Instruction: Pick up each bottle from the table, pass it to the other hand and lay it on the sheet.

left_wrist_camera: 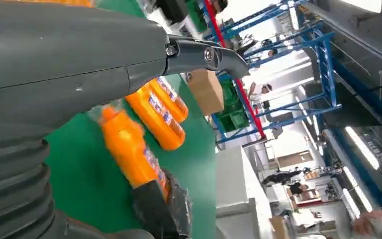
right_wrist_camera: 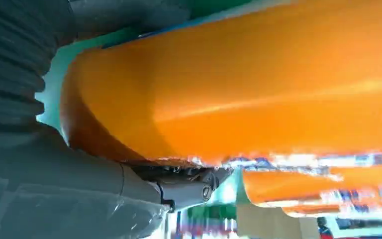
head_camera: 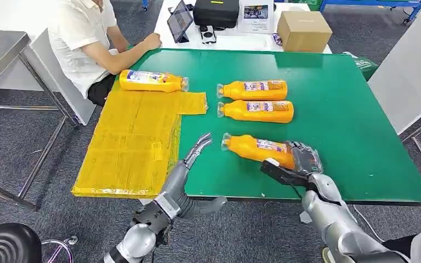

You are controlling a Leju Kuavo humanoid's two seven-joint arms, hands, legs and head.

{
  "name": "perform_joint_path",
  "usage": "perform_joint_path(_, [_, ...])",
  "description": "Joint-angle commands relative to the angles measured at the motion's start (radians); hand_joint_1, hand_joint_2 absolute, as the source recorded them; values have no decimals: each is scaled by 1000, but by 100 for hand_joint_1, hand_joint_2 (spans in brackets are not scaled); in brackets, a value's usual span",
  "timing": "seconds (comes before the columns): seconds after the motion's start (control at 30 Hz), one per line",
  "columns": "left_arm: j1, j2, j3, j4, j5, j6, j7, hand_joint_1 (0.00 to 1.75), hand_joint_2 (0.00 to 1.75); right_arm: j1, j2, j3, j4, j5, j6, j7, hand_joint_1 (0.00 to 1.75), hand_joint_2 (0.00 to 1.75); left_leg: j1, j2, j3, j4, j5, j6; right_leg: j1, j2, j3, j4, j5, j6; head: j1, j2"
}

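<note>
Bottle (head_camera: 259,150) number two is the one I've got: my right hand (head_camera: 299,163) is wrapped around its base end, thumb on the near side and fingers over the far side, with the cap pointing off toward my left hand (head_camera: 197,152). Going left to right, here's how it all sits.

Out past my left hand is the yellow sheet (head_camera: 131,148), hanging over the table's left edge, and one bottle on the sheet (head_camera: 152,80) already lies at its far end, so that one looks done. My left hand is empty, fingers straight and apart, hovering over the green table (head_camera: 351,120) just beside the sheet's near corner. I reckon it's on its way to take the handoff, since the cap end is near it but not touching.

Grabbing the fat end makes sense to me: it leaves the neck and middle free for the other hand.

Beyond both hands, two more bottles (head_camera: 255,99) lie side by side, touching, caps facing the sheet. Those are still waiting their turn.
</note>
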Motion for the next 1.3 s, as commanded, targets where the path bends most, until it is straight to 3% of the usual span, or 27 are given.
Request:
perform_joint_path(0.03, [34,-46,89,232,450,-135,200,0,175,169,136,-105,-280,-287,101,-116,175,175,1,4,4,-2,-2,-2,1,4,2,-2,1,-2,0,0])
perform_joint_path(0.2, [25,-31,50,258,465,-77,73,0,175,250,154,0,-544,-488,148,-118,175,175,0,2,0,-1,-1,-2,0,1,-2,0,0,-2,0,0])
perform_joint_path(0.37, [29,-30,45,221,458,-59,98,0,175,260,141,13,-561,-502,148,-106,175,175,0,0,-8,-1,0,-2,0,0,-8,2,-1,-2,-1,0])
perform_joint_path(0.43, [29,-30,38,198,369,1,19,0,175,270,146,11,-579,-549,146,-147,175,175,0,0,-8,-1,-1,-2,0,0,-8,2,-1,-1,0,0])
perform_joint_path(0.57, [46,-22,42,117,380,-27,42,0,175,317,177,43,-673,-605,151,-129,175,175,0,0,-6,0,-4,-3,0,1,-6,3,-4,-3,0,0])
perform_joint_path(0.7, [22,-28,34,92,359,-22,23,0,175,301,211,146,-630,-579,160,-129,175,175,0,1,-12,0,-1,-2,0,2,-12,2,-1,-2,0,0])
perform_joint_path(0.93, [-5,-52,40,78,415,-45,47,0,175,271,265,314,-544,-510,110,-129,175,175,1,2,-10,0,-2,-3,1,3,-12,4,-2,-3,-1,0])
perform_joint_path(1.3, [-3,-73,73,73,494,-16,47,0,175,280,255,395,-634,-485,29,-126,175,175,1,-1,-11,0,-2,-3,0,0,-12,4,-2,-3,0,0])
